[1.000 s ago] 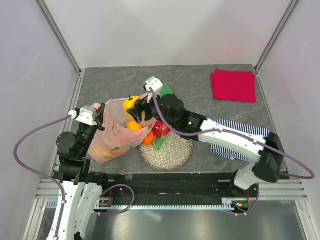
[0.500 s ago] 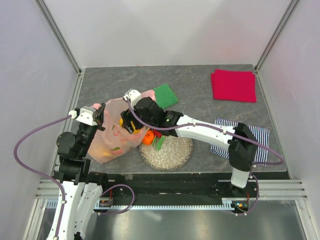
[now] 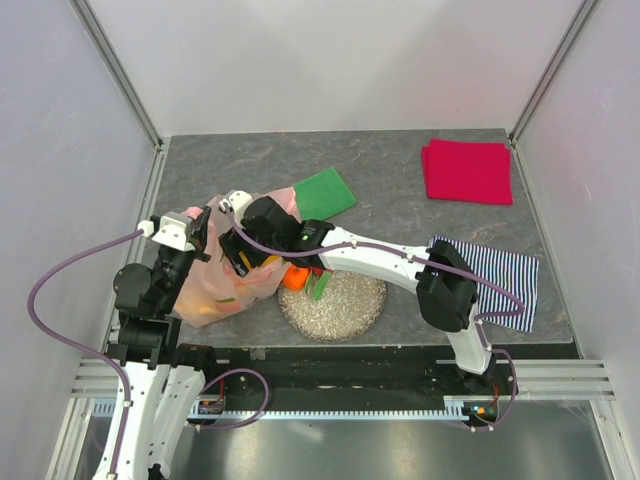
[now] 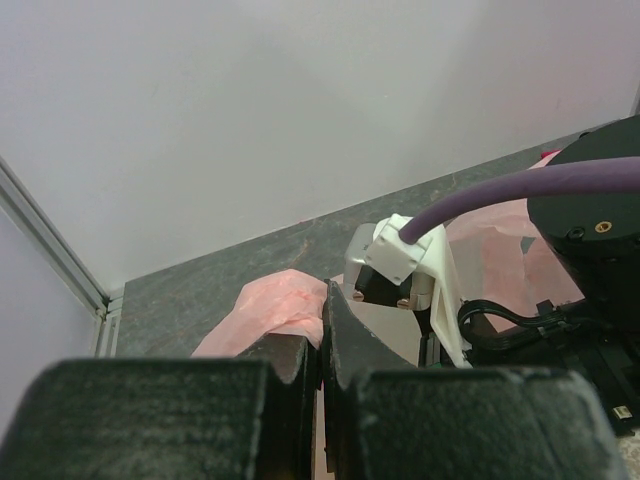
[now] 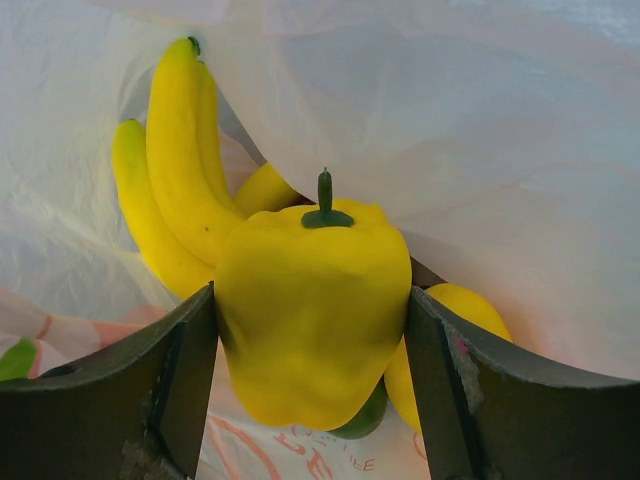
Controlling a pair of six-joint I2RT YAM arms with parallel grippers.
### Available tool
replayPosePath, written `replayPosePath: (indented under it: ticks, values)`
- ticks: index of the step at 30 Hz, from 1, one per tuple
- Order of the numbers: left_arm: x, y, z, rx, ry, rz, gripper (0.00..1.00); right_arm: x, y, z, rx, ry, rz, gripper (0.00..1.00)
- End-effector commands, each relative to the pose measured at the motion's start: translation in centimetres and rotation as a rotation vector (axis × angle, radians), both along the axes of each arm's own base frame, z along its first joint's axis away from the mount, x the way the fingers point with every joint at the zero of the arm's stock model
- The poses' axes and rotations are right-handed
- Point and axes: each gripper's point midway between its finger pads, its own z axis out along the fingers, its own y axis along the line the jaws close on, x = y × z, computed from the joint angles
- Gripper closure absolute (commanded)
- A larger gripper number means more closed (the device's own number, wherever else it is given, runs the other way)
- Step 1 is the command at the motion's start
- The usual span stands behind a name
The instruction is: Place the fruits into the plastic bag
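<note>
Inside the plastic bag (image 5: 480,130) the right tool (image 5: 310,385) clamps a yellow pepper (image 5: 312,300) (bananas (image 5: 180,170) beside it); the left tool (image 4: 320,385) pinches its edge.

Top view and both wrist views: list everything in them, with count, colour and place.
plastic bag: one, pale pink, left side of the table
pepper: one, yellow, in the bag's mouth
bananas: one bunch, yellow, inside the bag behind the pepper
orange fruit: one, orange, at the plate's left edge beside the bag
plate: one, speckled grey, near middle of the table
green cloth: one, green, behind the bag
red cloth: one, red, far right corner
striped cloth: one, blue and white, right side
table: one, dark grey
left gripper: black, shut on the bag's edge
right gripper: black, shut on the pepper
</note>
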Motion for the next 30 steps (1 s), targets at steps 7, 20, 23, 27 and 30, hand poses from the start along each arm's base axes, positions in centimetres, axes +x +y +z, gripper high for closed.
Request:
replayPosePath:
  ticks: [7,20,23,27,30]
  values:
    - [0.1,-0.1,0.5,-0.015,-0.020,-0.008,0.98,-0.7,-0.1,3.3,0.019,-0.057,0.051,0.09]
    - [0.1,0.0,0.4,-0.018,-0.019,-0.003,0.99,-4.9,-9.9,23.7,0.438,-0.404,0.053,0.07]
    - [0.1,-0.1,0.4,-0.017,-0.018,-0.004,0.99,-1.6,-15.9,25.0,0.477,-0.392,-0.202,0.03]
    - [0.1,-0.2,0.5,-0.019,-0.020,-0.009,0.99,3.5,-24.2,19.8,0.401,-0.267,-0.562,0.02]
    - [0.1,-0.2,0.5,-0.020,-0.021,-0.013,0.99,5.4,-27.3,12.9,0.339,-0.086,-0.690,0.04]
